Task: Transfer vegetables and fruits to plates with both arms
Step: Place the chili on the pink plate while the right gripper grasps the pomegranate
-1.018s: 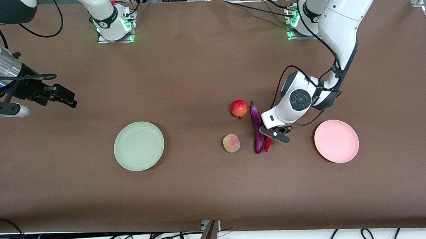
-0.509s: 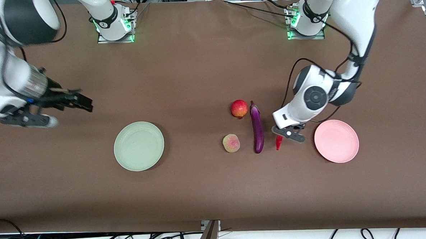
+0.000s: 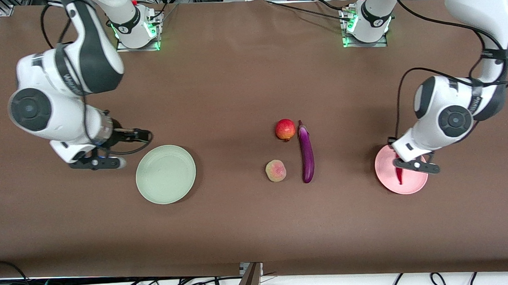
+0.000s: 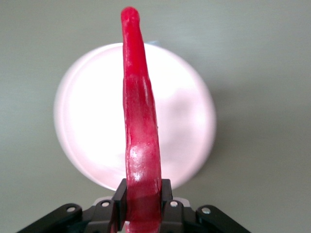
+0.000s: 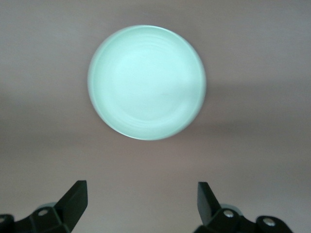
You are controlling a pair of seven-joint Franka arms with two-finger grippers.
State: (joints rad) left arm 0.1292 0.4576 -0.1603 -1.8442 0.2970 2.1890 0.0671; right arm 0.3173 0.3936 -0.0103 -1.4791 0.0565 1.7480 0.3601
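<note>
Red chili pepper, a second earlier lying against the eggplant, now hung pinched in the left tool over the pink plate near the tabletop's left-arm end; release seemed next. The right tool, jaws spread and empty, had swung in beside the green plate. Round red fruit and peach lay untouched mid-tabletop, and nothing blocked either plate.
</note>
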